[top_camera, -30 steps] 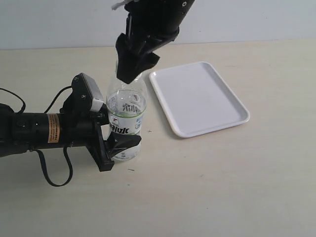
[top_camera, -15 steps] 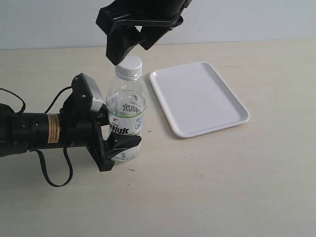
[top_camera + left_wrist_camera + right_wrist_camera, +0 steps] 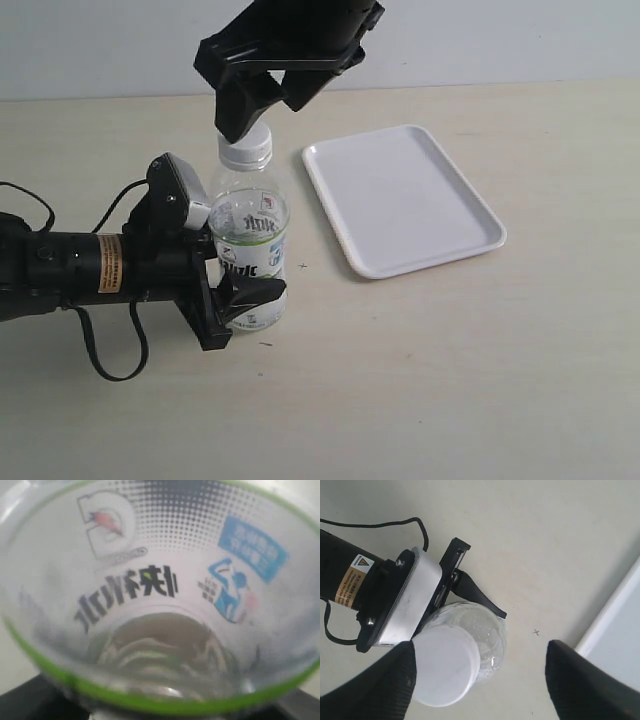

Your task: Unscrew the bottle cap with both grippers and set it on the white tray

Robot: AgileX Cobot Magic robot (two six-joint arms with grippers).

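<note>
The clear bottle (image 3: 250, 240) with its white-and-green label stands on the table, leaning a little to the left. My left gripper (image 3: 246, 296) is shut on its lower body; the left wrist view is filled by the label (image 3: 150, 580). The white bottle cap (image 3: 246, 150) sits on the neck. My right gripper (image 3: 262, 100) hangs open just above it. In the right wrist view the cap (image 3: 445, 667) lies next to one black finger (image 3: 380, 685), far from the other (image 3: 590, 685). The white tray (image 3: 400, 200) lies to the right, with nothing on it.
The left arm with its orange label (image 3: 108, 263) and a looping black cable (image 3: 100, 350) lies along the table at the left. A pale wall runs behind the table's far edge (image 3: 520, 85). A corner of the tray (image 3: 620, 645) shows in the right wrist view.
The right gripper, which covered the cap a second ago, has turned and shifted slightly sideways. The bottle's top has shifted left and slightly lower. The left gripper keeps its hold.
</note>
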